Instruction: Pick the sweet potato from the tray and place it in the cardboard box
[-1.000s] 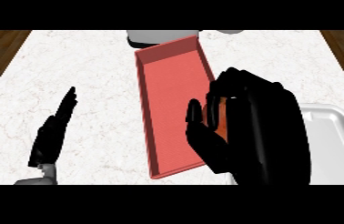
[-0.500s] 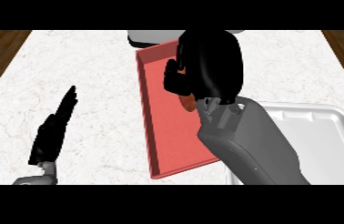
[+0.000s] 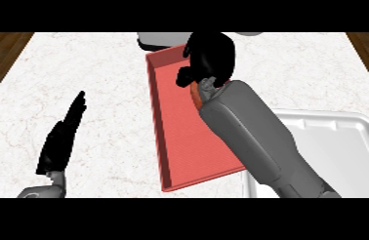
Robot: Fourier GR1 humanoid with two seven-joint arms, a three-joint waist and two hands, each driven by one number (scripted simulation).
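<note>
The red box (image 3: 186, 136) runs lengthwise down the middle of the counter. Of the sweet potato (image 3: 194, 94) only an orange sliver shows, near the box's far end, just under my right wrist. My right hand (image 3: 210, 56) hangs over that far end with fingers stretched forward and thumb out to the left, open; it covers most of the sweet potato. The tray (image 3: 328, 131) looks white and stands at the lower right, partly behind my right forearm. My left hand (image 3: 63, 136) rests open at the lower left, fingers up.
A pale rounded object (image 3: 162, 39) sits just beyond the box's far end. The marble counter ends in dark wood at the far left and far right corners.
My right hand has moved from the box's near right side up to its far end, and the forearm now lies across the box's right edge. The left hand has not moved.
</note>
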